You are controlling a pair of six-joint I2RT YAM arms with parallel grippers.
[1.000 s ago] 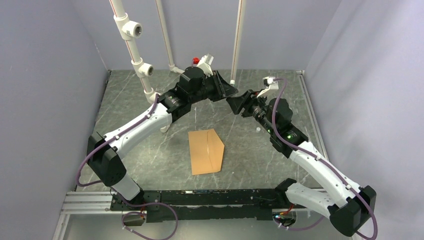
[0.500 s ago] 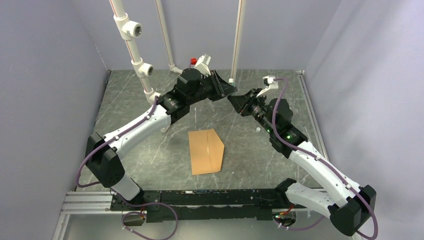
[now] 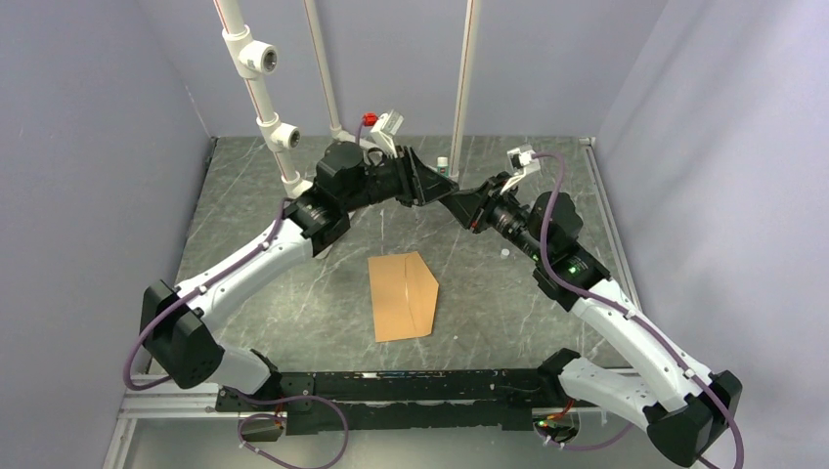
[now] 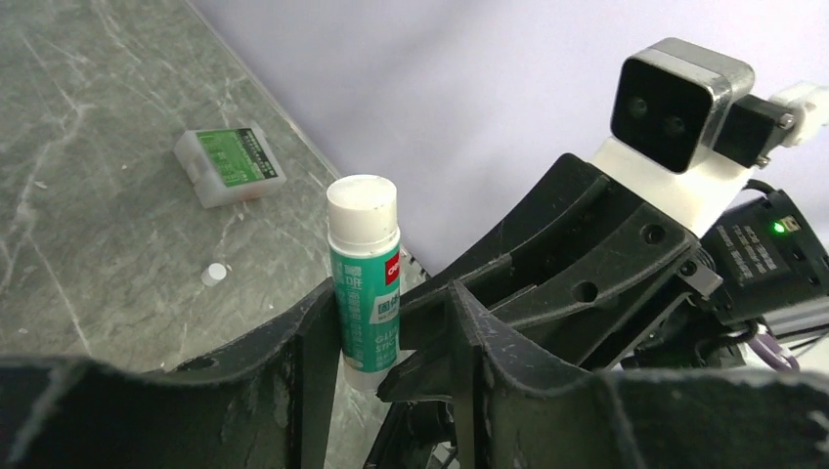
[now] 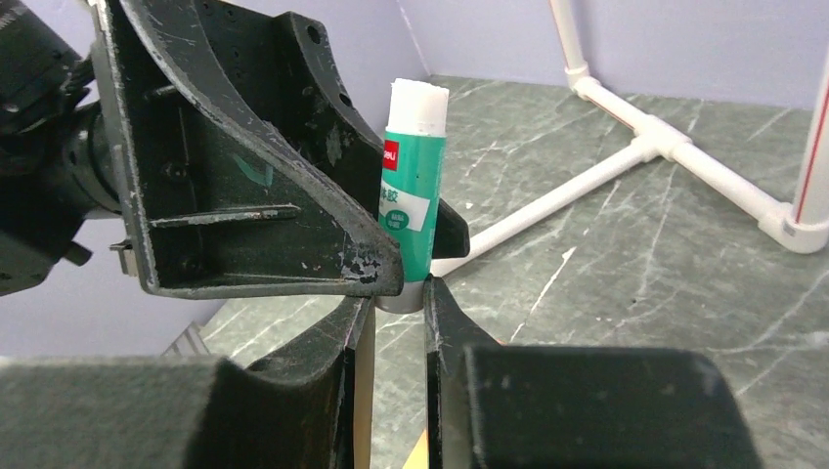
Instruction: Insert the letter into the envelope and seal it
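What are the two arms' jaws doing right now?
Left gripper: jaws open, one either side of the glue stick.
Right gripper: jaws closed on the glue stick's base.

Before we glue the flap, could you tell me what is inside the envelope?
The envelope lies flat on the table, and only its brown outside shows. Its inside is covered by its own paper, so whether the letter is in there cannot be seen.
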